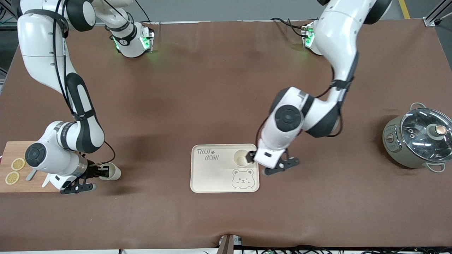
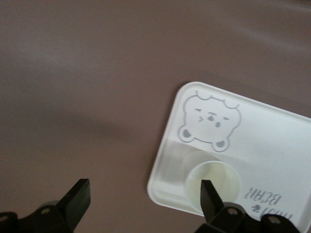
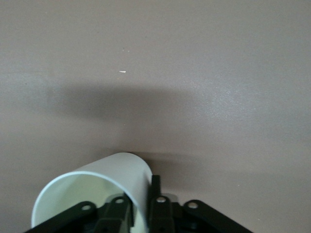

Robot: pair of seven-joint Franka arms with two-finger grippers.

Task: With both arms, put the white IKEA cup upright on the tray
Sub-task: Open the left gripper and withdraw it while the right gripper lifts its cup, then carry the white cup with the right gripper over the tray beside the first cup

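I see the tray (image 1: 215, 173) lying nearest to the front camera, and a white cup (image 1: 241, 157) stands upright on it, above the bear face. The left gripper (image 1: 251, 157) is at this cup with fingers spread wide, both well above the rim. Toward the right arm's end, the right gripper (image 1: 102, 172) pinches the wall of a second cup (image 1: 112, 172), beside the wooden board (image 1: 14, 169).

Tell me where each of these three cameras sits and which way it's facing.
Front view: high across the table, facing both arms, the tray and two cups.
Left wrist view: on the left arm, looking down past the open left gripper at the cup on the tray; the front view shares both.
Right wrist view: right gripper pinching the second cup's wall.
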